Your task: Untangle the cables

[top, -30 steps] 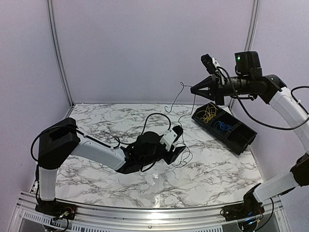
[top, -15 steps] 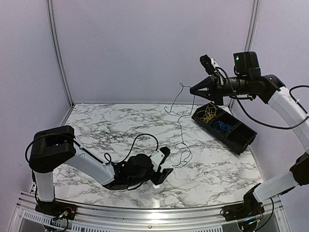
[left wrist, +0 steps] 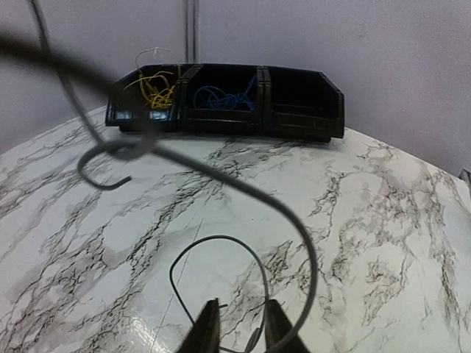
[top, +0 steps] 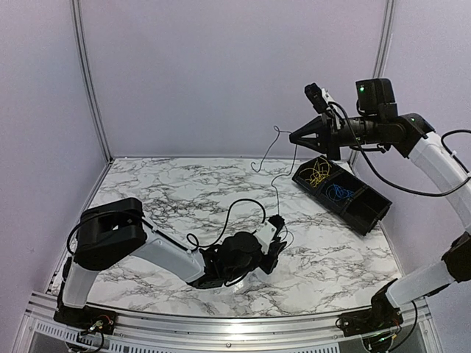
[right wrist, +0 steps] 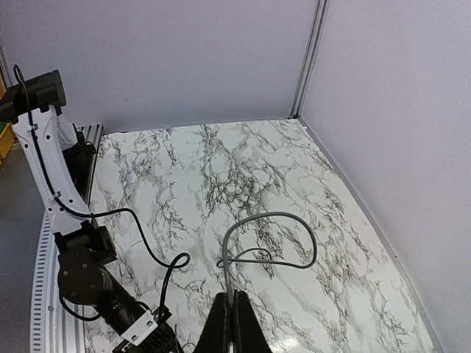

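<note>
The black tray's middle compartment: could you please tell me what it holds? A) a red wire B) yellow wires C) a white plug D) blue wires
D: the blue wires lie in the middle compartment of the black tray, and the yellow wires are in the end compartment beside it.

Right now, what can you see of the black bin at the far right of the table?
The bin is black, looks like hard plastic, long and open-topped, and is split by walls into three compartments in a row. It sits flat on the marble table, turned at an angle near the right wall. One end compartment holds yellow wires, the middle one blue wires; the other end shows only dark. Nothing else touches it.
</note>
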You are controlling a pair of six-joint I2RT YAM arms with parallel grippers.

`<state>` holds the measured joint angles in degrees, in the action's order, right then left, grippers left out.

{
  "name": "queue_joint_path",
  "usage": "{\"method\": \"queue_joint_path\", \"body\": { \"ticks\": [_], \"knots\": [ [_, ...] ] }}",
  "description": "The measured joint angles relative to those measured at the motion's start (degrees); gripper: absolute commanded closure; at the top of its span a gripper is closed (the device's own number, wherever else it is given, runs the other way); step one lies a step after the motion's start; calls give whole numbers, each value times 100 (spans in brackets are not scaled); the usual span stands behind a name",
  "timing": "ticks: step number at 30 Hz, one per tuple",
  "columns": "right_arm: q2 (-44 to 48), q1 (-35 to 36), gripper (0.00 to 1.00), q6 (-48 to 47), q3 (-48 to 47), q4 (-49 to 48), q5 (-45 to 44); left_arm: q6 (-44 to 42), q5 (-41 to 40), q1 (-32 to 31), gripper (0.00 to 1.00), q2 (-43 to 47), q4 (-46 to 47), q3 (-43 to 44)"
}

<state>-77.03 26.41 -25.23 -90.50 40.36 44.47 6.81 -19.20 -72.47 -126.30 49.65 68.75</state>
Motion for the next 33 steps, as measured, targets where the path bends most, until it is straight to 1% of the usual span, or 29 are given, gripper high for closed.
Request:
{"method": "queue_joint_path", "body": {
  "ticks": [1,5,7,9,12,16,17,19,20,21,24,27,33],
  "knots": [
    [0,0,100,0,0,0,-11,2,-48,4,100,-11,-13,-4],
    [7,-4,100,-33,-76,61,-269,52,-111,9,100,13,116,-146],
    [-2,-48,100,-81,-284,120,-588,175,-105,-4,100,72,168,-387],
    [-35,-208,100,-118,-728,122,-953,317,-103,-22,100,116,219,-636],
    [2,-595,100,-90,-1279,-243,-1451,584,-153,-70,100,160,289,-1056],
    [195,-804,100,-2,-1292,-789,-1971,876,-267,-133,100,205,323,-1486],
    [219,-817,100,15,-1209,-887,-2076,927,-302,-140,95,229,326,-1563],
    [238,-841,100,39,-949,-1047,-2210,1001,-374,-144,75,330,330,-1679],
    [234,-863,100,59,-750,-1128,-2282,1001,-400,-144,68,393,332,-1716],
    [212,-907,100,83,-533,-1172,-2339,1034,-426,-144,63,461,348,-1751],
    [111,-1123,100,155,61,-1217,-2459,1047,-577,-164,52,656,422,-1829],
    [74,-1495,100,273,647,-1244,-2455,1016,-835,-221,46,898,466,-1985],
    [168,-2553,100,433,1320,-1285,-2291,964,-1217,-413,42,931,651,-2188]
  ]
}}
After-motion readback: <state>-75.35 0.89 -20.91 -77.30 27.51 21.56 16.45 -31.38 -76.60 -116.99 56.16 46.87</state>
